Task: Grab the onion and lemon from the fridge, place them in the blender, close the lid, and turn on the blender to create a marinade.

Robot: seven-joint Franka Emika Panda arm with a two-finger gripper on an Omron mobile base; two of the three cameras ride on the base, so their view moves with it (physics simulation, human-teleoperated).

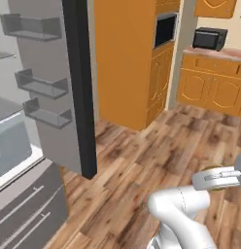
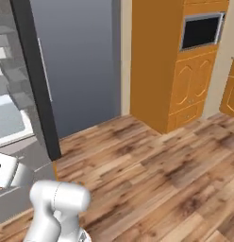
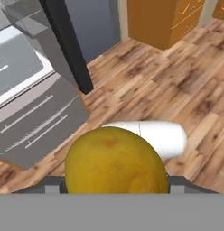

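Carrying the lemon (image 3: 116,160), the hand (image 3: 116,187) holds it between its jaws. Risk: fruit slips to the floor (image 3: 177,81); fridge (image 3: 28,90) door stands open at 10 o'clock.

The lemon (image 3: 116,161) sits in the gripper (image 3: 114,186), above wooden floor (image 3: 177,76) beside the open fridge (image 3: 37,103).

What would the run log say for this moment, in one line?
phase: carrying | held: lemon between the jaws | fridge: door open | location: over wood floor
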